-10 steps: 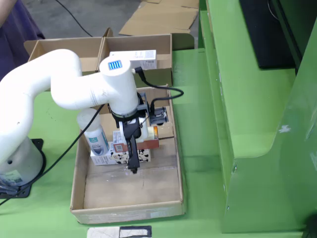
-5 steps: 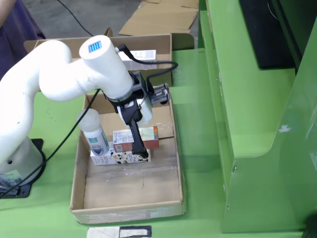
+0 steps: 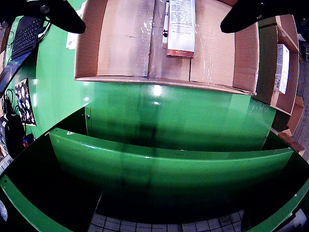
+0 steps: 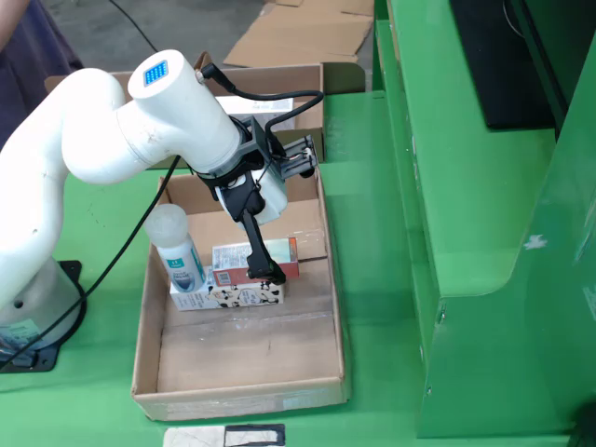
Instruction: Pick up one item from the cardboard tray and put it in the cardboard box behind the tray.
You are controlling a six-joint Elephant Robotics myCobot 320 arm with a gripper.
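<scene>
In the view from above, a cardboard tray (image 4: 237, 396) holds a white bottle with a blue label (image 4: 177, 247), a red-brown carton (image 4: 228, 256) and a cow-patterned carton (image 4: 228, 295). My gripper (image 4: 270, 270) hangs tilted over the red-brown carton, black fingers (image 4: 256, 237) slanting down to the right. In the view that rides on the gripper, the gripper (image 3: 152, 29) is open, its fingers far apart with nothing between them. A red-and-white carton (image 3: 181, 26) lies in the tray (image 3: 120, 77). Behind the tray stands the cardboard box (image 4: 307, 79) with a white carton (image 4: 270, 104) inside.
A tall green ledge (image 4: 466, 186) runs along the tray's right side in the view from above. Flattened cardboard (image 4: 298, 37) lies on the floor behind the box. The arm's base (image 4: 28, 317) stands left of the tray. A keyboard (image 3: 26, 34) shows in the gripper view.
The wrist has risen and swung back and left. The gripper went from pointing straight down in front of the cartons to slanting over them. It holds nothing.
</scene>
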